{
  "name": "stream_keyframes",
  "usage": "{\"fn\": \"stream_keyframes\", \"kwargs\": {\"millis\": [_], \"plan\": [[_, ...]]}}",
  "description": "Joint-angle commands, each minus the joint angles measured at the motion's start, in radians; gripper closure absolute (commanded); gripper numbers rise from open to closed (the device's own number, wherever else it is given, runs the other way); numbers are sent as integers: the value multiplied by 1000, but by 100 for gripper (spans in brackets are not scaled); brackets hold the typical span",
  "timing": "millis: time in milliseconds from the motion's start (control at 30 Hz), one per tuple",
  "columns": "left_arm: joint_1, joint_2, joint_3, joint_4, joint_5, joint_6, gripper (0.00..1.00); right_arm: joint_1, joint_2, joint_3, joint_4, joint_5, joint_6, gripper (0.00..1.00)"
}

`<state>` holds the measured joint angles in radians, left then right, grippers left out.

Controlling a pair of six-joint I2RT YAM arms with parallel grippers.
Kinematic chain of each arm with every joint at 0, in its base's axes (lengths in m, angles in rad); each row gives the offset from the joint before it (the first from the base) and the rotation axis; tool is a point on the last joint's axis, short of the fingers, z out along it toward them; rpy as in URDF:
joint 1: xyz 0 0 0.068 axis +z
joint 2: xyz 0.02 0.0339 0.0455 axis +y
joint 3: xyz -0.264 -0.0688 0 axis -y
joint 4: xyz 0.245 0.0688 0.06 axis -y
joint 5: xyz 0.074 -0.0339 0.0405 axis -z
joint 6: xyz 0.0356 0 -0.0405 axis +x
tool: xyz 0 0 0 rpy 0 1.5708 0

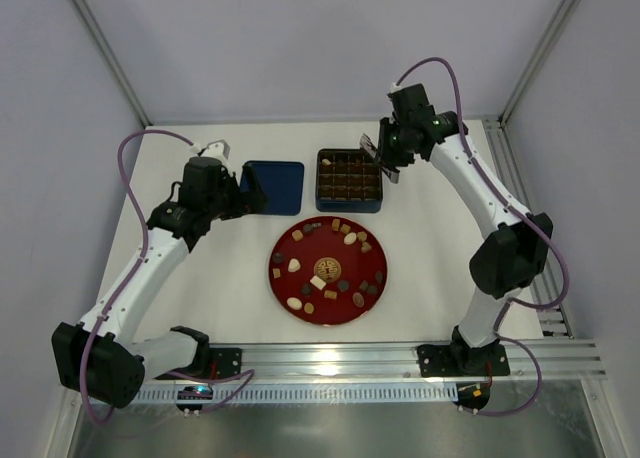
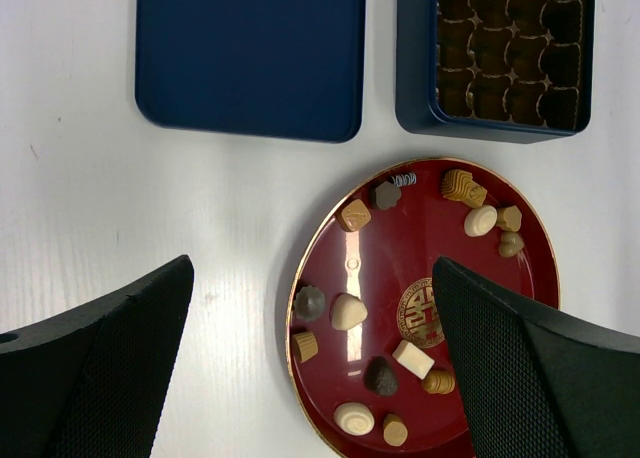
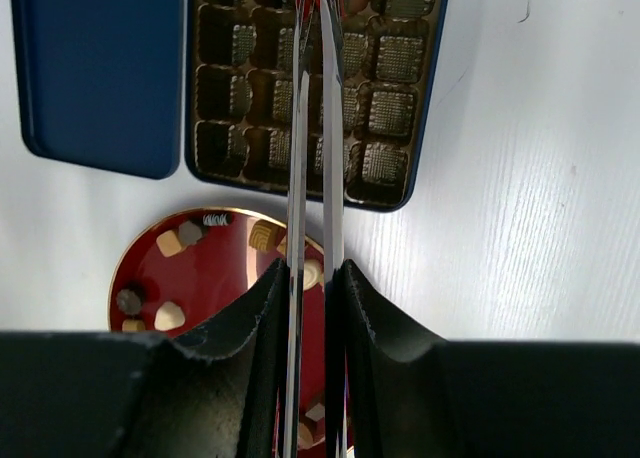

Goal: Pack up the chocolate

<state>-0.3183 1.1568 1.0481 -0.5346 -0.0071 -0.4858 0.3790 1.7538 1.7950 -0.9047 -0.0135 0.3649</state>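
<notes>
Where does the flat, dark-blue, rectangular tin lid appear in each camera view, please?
Top external: dark-blue tin lid, centre-left, left of the gridded tin.
Left wrist: lid, top, left of centre.
Right wrist: lid, top-left corner.
Shared landmark: the round red plate.

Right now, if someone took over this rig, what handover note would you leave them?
Left end effector: open, empty, above the table near the lid and red plate.
Right end effector: shut on metal tongs, over the open blue tin.
Chocolates: nearly all on the plate.
Done: little; the tin's visible cells look almost all empty.
Left: move pieces from the plate into cells, then probably fit the lid.
</notes>
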Motion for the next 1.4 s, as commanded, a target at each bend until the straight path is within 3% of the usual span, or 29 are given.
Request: {"fn": "stream_keyframes", "kwargs": {"millis": [0,267,1000,1367], "plan": [[4,-6,7,21,-17,16,0,-23,48,87,18,9,-41,80],[5,1,7,21,-16,16,0,-51,128,92,41,52,-55,80],[5,4,7,19,-16,13,0,-54,162,17,98,46,-49,79],[5,6,6,19,-14,13,0,-55,170,12,101,47,-50,71]]}}
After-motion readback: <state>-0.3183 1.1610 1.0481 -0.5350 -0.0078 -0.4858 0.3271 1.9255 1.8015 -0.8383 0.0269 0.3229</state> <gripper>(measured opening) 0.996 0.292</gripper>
